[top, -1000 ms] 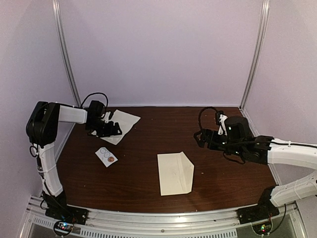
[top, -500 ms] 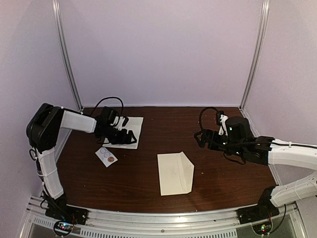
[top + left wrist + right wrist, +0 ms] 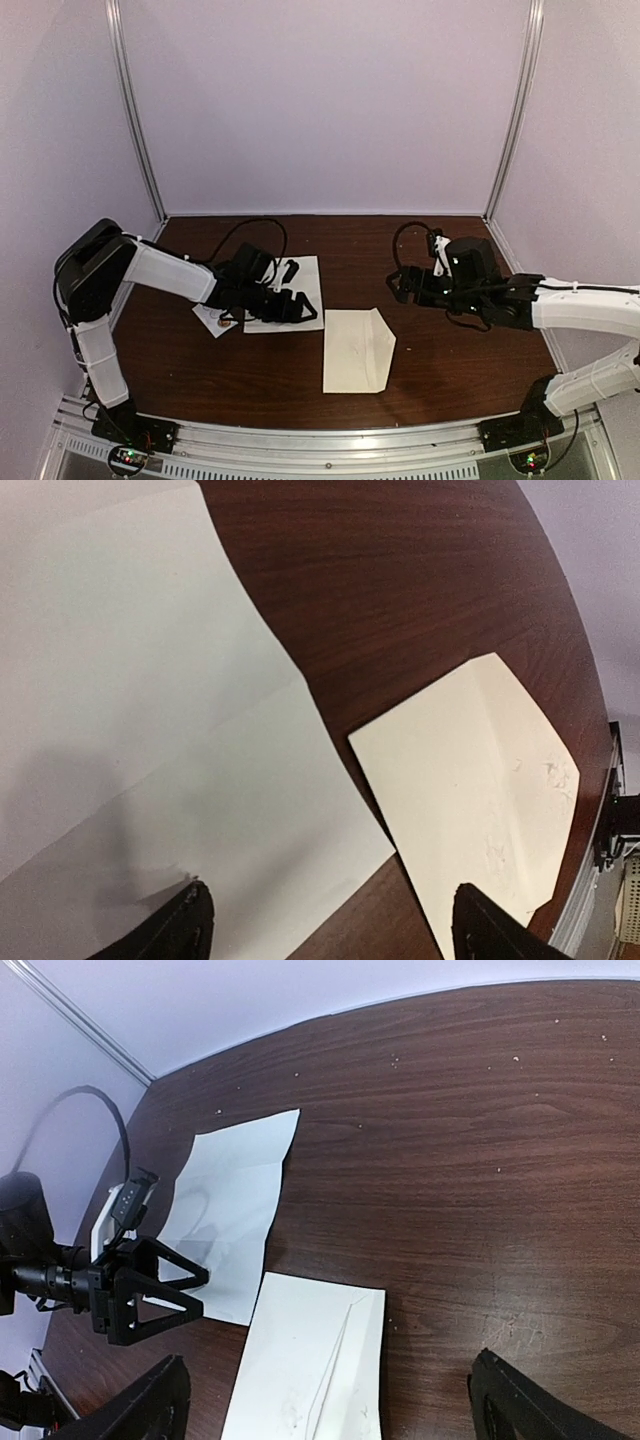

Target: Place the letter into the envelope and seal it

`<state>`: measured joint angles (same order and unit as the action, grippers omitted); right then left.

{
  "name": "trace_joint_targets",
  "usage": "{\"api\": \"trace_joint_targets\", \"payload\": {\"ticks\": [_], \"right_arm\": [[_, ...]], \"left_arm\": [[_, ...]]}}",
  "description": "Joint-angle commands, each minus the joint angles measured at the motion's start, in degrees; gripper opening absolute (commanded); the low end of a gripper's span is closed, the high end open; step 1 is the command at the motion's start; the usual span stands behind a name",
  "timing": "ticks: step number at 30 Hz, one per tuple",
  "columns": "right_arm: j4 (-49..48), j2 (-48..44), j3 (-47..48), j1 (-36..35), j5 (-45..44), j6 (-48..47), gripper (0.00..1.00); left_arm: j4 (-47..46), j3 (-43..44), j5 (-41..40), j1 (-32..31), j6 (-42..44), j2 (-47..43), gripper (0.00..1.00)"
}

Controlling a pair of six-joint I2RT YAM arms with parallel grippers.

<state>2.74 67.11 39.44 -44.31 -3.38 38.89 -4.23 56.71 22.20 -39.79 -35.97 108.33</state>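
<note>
Saw a dark brown wooden worktop (image 3: 430, 240), closed by pale walls at the back and sides. Found the left arm (image 3: 165, 272) stretched low from the left edge toward the middle, and the right arm (image 3: 570, 305) reaching in from the right edge.

Noted a white creased sheet (image 3: 305, 275) lying flat left of the middle. Noted the envelope (image 3: 357, 350) lying flat between the middle and the front edge, with its flap side turned to the right edge. Saw the far left corner of the envelope just beside the near right corner of the sheet, with only a thin strip of wood between them.

Found the left tool (image 3: 335, 920) wide open, low over the near edge of the sheet and holding nothing; could not tell if it touched the paper. Found the right tool (image 3: 402, 283) also wide open and holding nothing, right of the middle and well apart from the envelope.

Saw a small white card (image 3: 212, 318) with round stickers beside the left edge of the sheet, partly hidden under the left arm.
</note>
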Motion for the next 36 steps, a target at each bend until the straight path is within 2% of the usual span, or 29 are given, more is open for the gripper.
{"api": "trace_joint_targets", "payload": {"ticks": [1, 3, 6, 11, 15, 19, 25, 36], "right_arm": [[-1.9, 2.5, 3.0, 0.2, 3.3, -1.6, 0.96], [-2.2, 3.8, 4.3, 0.3, 4.8, -2.7, 0.96], [-0.5, 6.3, 7.4, 0.4, 4.4, -2.1, 0.96], [1.8, 13.2, 13.5, 2.4, 7.3, -1.4, 0.96], [-1.1, 19.1, 16.3, 4.1, 10.4, -0.9, 0.94], [-2.6, 26.5, 20.5, 5.0, 13.2, -0.4, 0.91], [-4.9, 36.7, 27.0, 5.2, 17.3, -0.1, 0.84], [-7.5, 48.4, 35.3, 5.8, 23.7, 0.6, 0.74]], "left_arm": [[-1.9, -1.7, -0.1, -3.5, -5.7, -3.3, 0.84], [-0.7, -0.5, -1.1, -3.7, -5.4, -7.1, 0.84], [6.5, 3.9, -5.7, -3.2, -1.0, -13.2, 0.87], [16.4, 10.9, -4.3, 3.9, 6.6, -16.7, 0.88], [19.9, 12.6, -1.0, 12.6, 10.8, -14.8, 0.87], [18.8, 12.3, 1.6, 17.7, 11.8, -11.9, 0.83], [17.5, 13.0, 3.4, 19.8, 13.0, -5.0, 0.72], [16.9, 12.9, 3.7, 22.7, 14.2, 2.5, 0.64]]}}
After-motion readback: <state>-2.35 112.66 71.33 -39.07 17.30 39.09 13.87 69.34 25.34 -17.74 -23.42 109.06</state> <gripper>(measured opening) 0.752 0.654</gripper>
